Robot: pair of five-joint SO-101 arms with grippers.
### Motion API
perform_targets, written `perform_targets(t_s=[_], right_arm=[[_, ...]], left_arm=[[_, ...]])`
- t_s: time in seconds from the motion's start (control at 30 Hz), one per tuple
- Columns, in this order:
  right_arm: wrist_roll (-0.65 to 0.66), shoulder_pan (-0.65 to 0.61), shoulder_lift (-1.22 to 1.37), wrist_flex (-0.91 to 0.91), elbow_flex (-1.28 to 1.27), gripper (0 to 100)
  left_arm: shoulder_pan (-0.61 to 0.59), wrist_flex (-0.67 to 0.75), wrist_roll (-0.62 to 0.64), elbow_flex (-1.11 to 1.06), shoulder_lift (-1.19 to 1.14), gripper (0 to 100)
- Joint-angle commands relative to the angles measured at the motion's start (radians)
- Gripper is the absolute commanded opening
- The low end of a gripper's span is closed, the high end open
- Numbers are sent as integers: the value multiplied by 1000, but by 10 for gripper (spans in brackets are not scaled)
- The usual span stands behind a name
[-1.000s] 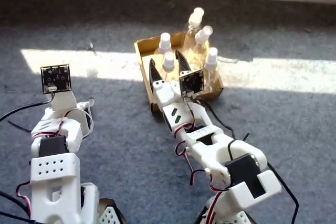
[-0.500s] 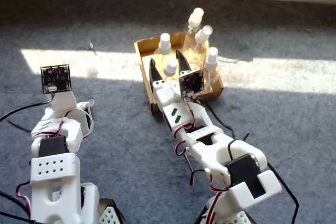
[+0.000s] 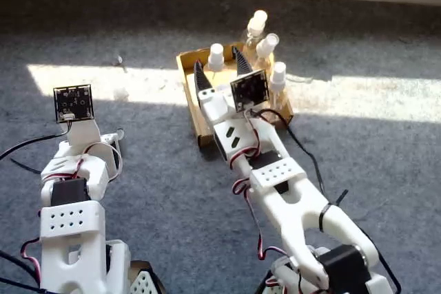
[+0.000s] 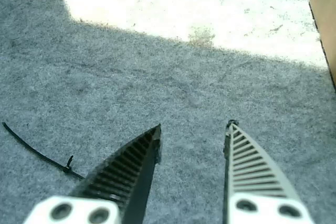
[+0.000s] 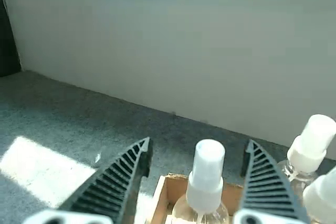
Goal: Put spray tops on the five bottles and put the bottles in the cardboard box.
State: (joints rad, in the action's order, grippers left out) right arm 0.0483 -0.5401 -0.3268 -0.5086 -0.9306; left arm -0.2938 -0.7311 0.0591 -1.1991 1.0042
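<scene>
Cardboard, tan and shallow, forms the open box [image 3: 187, 80] lying on the grey carpet [image 3: 138, 170]. Four clear plastic bottles with white spray tops show at it: a corner bottle [image 3: 216, 54] in the box's far corner on the left arm's side, a wall bottle [image 3: 278, 75] against the opposite wall, a back bottle [image 3: 267, 45] deeper in, and a far-edge bottle [image 3: 258, 23]. I cannot tell whether that last one stands inside the box or just behind it. The right pincer [image 3: 216, 60] hangs over the box with its jaws spread wide and nothing in them. In its own wrist view the corner bottle [image 5: 208, 163] stands between the black ribbed jaws, apparently touching neither. The left pincer [image 4: 193, 127] is part open and empty over the carpet, well apart from the box, with a thin black cable tie [image 4: 37, 153] lying farther from the box. Every bottle in sight is capped, so the step in hand looks like boxing, near its end. The right arm hides part of the box, so a fifth bottle cannot be counted. Next, the right pincer likely needs a straight lift clear of the tops, or a reach across the box for the far-edge bottle if that one proves to be outside. These tall bottles look easy to tip.
</scene>
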Motion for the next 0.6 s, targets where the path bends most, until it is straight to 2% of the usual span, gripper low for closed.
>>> perform_targets(t_s=[0.0,0.13,0.4,0.47,0.57], right_arm=[[11,38,-122,128,119,235],[12,45,-231,294,211,235],[12,21,-522,877,354,235],[12,24,-622,977,323,228],[14,64,-808,1081,199,142]], left_arm=[[16,15,6,2,15,189],[16,15,6,2,15,189],[16,12,6,1,15,189],[16,12,6,2,15,190],[18,12,6,8,18,192]])
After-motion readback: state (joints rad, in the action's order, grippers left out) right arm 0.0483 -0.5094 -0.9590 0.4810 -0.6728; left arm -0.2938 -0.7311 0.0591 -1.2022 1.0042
